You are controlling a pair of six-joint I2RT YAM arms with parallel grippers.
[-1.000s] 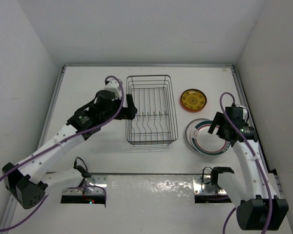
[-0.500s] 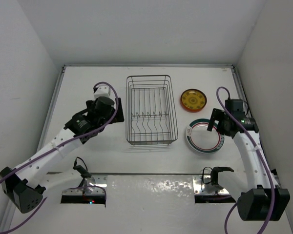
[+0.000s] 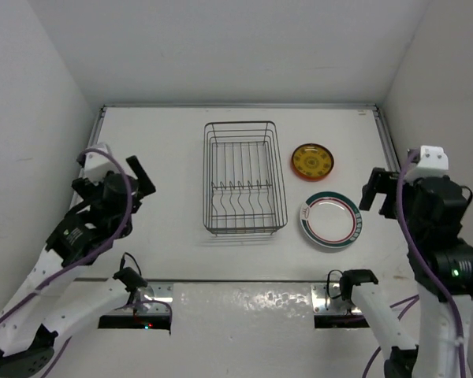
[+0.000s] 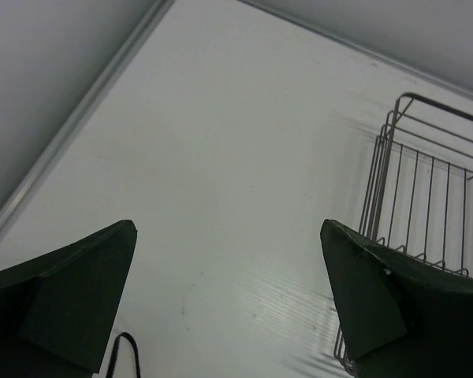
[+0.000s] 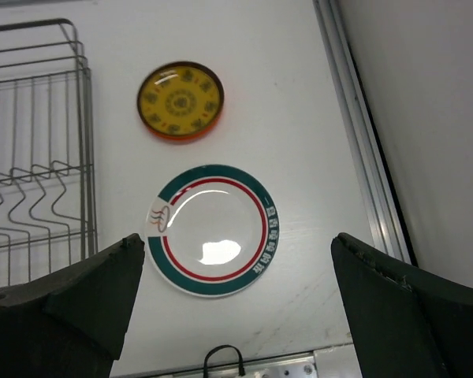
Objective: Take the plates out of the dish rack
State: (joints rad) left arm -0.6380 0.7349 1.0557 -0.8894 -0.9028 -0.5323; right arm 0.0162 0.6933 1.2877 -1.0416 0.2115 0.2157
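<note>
Plates lie outside the bare dish rack, amber plate at two o'clock, green-rimmed plate at four, and the left claw and right claw gape wide holding nothing, so I'd just park them gently.

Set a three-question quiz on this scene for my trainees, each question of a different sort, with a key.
1. True or false: a plate stands in the dish rack.
2. Which plate lies nearer the far edge of the table? A) the amber plate B) the green-rimmed plate C) neither, they are stacked.
3. Fill in: the left gripper and the right gripper are both ___ and hold nothing.
Key: 1 false, the rack is empty. 2 A. 3 open.
</note>
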